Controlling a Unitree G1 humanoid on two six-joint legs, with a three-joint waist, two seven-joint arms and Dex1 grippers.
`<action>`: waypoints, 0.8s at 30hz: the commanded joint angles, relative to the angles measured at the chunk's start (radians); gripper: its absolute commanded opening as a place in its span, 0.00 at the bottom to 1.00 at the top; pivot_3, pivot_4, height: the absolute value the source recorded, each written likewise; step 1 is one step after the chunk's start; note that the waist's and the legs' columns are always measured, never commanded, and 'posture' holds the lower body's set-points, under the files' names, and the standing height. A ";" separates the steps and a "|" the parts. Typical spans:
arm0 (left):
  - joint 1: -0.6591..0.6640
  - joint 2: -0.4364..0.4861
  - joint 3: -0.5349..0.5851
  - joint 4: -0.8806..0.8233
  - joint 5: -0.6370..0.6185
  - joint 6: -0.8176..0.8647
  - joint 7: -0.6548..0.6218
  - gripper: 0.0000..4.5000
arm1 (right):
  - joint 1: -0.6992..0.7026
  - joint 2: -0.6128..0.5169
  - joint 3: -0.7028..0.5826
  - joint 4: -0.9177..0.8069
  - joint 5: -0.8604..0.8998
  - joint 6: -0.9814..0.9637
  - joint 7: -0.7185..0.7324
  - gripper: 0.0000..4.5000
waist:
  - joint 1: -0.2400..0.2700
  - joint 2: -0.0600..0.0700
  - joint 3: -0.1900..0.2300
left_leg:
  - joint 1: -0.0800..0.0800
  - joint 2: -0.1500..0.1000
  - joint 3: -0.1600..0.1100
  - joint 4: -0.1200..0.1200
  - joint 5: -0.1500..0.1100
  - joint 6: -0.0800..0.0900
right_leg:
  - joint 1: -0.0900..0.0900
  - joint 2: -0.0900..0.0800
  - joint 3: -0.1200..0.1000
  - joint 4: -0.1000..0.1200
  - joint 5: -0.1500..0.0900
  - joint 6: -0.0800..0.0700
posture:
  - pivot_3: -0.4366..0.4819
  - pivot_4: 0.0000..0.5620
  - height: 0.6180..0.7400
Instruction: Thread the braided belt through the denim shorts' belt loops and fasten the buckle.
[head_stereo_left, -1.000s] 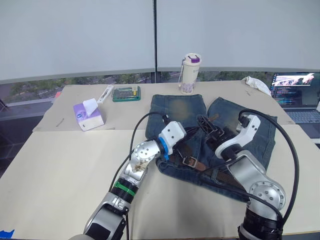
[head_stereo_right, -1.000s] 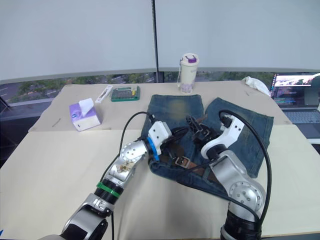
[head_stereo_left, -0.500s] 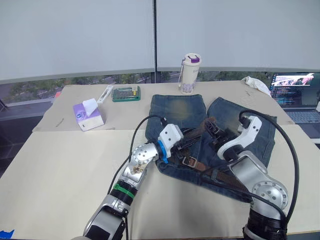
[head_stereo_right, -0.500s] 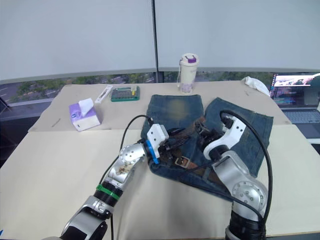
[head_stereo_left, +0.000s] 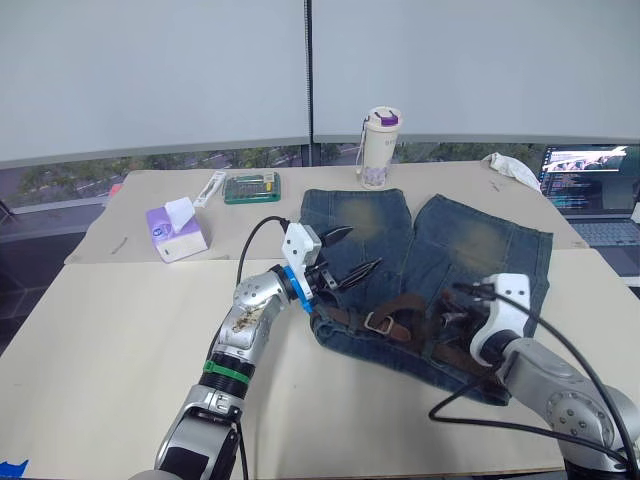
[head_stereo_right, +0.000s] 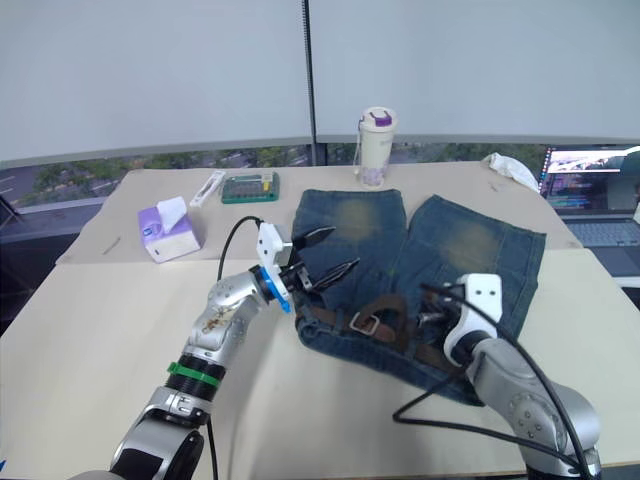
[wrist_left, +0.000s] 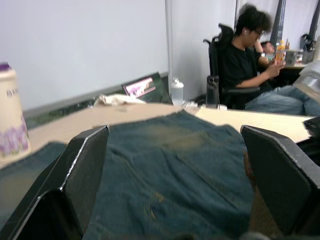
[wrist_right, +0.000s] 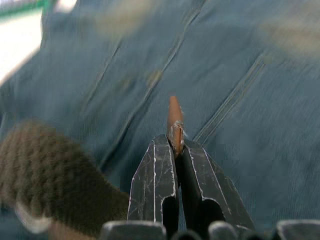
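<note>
On the beige worktop (head_stereo_left: 120, 330), blue denim shorts (head_stereo_left: 470, 245) lie with the dark brown braided belt (head_stereo_left: 400, 312) along the waistband at 6 o'clock. Right pincer (wrist_right: 172, 137) pinches the belt's tapered tip; left pincer (head_stereo_left: 345, 255) hovers spread. Keep the tip flat and aligned with the next loop.

Bare table (head_stereo_left: 120, 340) left of denim shorts (head_stereo_left: 470, 250) (roomy), tissue box (head_stereo_left: 176, 231) behind

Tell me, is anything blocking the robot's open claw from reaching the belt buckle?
Nothing visible does. The open left gripper hangs above the denim shorts, and the buckle lies uncovered on the waistband just past it, toward the robot.
</note>
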 joint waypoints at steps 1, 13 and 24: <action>-0.007 0.001 -0.027 -0.005 0.042 -0.038 -0.013 0.99 | 0.011 -0.049 0.054 -0.067 -0.084 -0.020 0.055 0.00 | 0.001 -0.002 0.001 | 0.000 0.000 0.000 0.000 0.000 0.000 | 0.000 0.000 0.000 0.000 0.000 0.000 | 0.48 0.27 1.00; 0.019 -0.041 -0.115 0.119 0.125 -0.159 -0.078 0.66 | 0.036 -0.105 -0.014 -0.093 -0.219 -0.040 0.136 0.00 | 0.004 -0.006 0.003 | -0.001 0.000 0.000 0.001 0.000 0.000 | 0.000 -0.001 0.000 -0.001 0.000 0.000 | 0.48 0.27 1.00; 0.024 -0.068 -0.117 0.180 0.119 -0.185 -0.154 0.00 | 0.064 -0.093 -0.054 -0.103 -0.246 -0.028 0.169 0.00 | 0.005 -0.006 0.004 | 0.000 0.000 0.000 0.001 0.000 0.000 | 0.000 -0.001 0.000 0.000 0.000 0.000 | 0.48 0.27 1.00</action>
